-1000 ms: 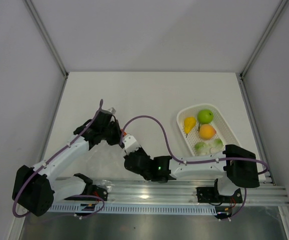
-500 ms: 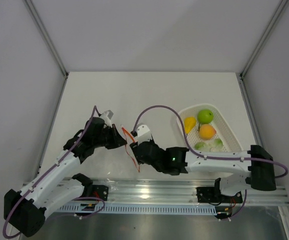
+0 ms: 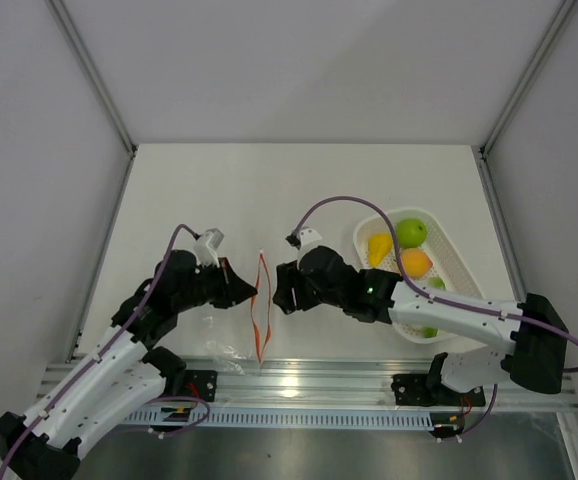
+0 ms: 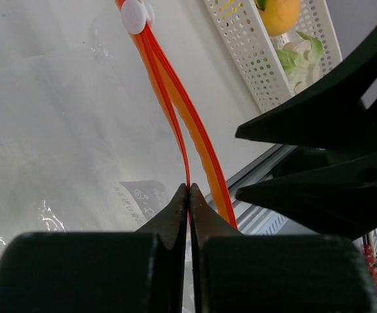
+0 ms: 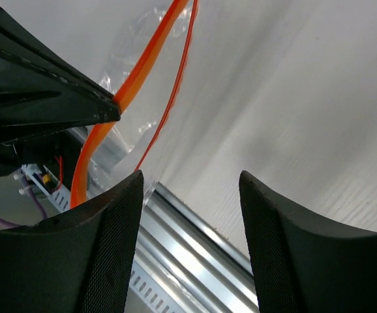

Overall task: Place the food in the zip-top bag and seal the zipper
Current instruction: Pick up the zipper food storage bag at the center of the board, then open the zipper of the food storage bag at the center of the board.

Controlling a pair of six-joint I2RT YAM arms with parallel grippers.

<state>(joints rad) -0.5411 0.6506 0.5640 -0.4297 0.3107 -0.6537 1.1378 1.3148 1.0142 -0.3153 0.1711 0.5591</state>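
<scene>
Left gripper (image 4: pixel 188 192): clenched on one lip of the zipper (image 3: pixel 260 310), which it holds up near the table's near edge.

Right gripper (image 5: pixel 190 176): fingers spread, nothing between them. It faces the left gripper across the strip, just beside the other lip and apparently not touching it.

Zipper: red-orange, its two lips parted along the length seen from the left wrist. A white slider (image 4: pixel 136 14) sits at the far end, so the mouth is partly open.

Zip-top bag (image 4: pixel 58 111): clear and crinkled, hanging or lying below the pinched lip on the left arm's side. No food is visible inside.

Food: all of it sits in the white basket (image 3: pixel 361 238), well apart from the bag. It comprises a yellow pear (image 3: pixel 379 246), a green apple (image 3: pixel 411 232), an orange fruit (image 3: pixel 415 262) and a whitish-green piece (image 4: pixel 293 55).

Progress, as judged: early. Only one lip is being held. Left to do are taking the second lip, moving each piece of food into the bag, and running the slider shut.
</scene>
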